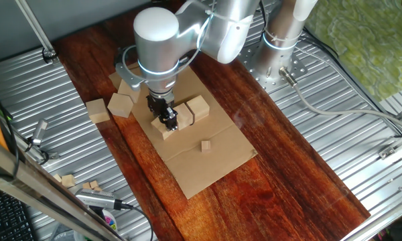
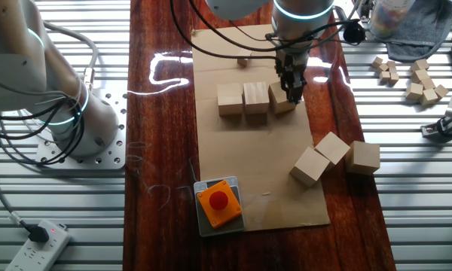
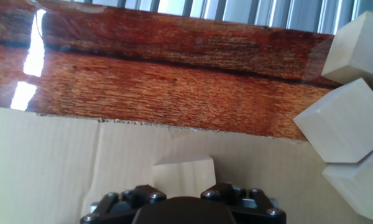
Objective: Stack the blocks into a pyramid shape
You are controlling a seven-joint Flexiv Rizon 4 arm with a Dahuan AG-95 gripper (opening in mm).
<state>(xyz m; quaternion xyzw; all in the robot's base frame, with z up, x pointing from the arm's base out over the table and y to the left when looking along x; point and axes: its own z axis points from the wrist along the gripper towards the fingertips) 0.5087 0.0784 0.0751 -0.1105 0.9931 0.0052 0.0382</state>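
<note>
A: What takes up the most room?

B: The dark red wooden table top [image 2: 166,113], with ribbed metal panels on both sides. A flat cardboard sheet [image 2: 233,158] lies on the wood, and the robot arm [image 1: 187,33] reaches over it from its silver base [image 1: 281,40].

A: And the blocks?

B: Three form a row on the cardboard: one end block [image 2: 230,99], the middle block [image 2: 255,98] a narrow gap away from it, and the third block [image 2: 280,99] at the arm's end of the row. The third sits slightly turned against the others.

A: What is the claw doing?

B: The gripper [image 2: 292,92] comes straight down on that third block. In the hand view the gripper [image 3: 185,200] is open above the pale cube [image 3: 185,170], not closed on it, with the block resting on the cardboard.

A: Any others?

B: Three loose blocks [image 2: 334,156] cluster near the cardboard's far edge, touching one another, two tilted off square; one lies partly on bare wood. The hand view shows them at the right edge [image 3: 345,121].

A: Smaller things?

B: An orange box with a red button [image 2: 218,203] sits at one corner of the cardboard. A tiny wooden cube [image 1: 206,145] rests alone on the sheet, well apart from the row. More small cubes [image 2: 422,79] lie on the metal panel.
</note>
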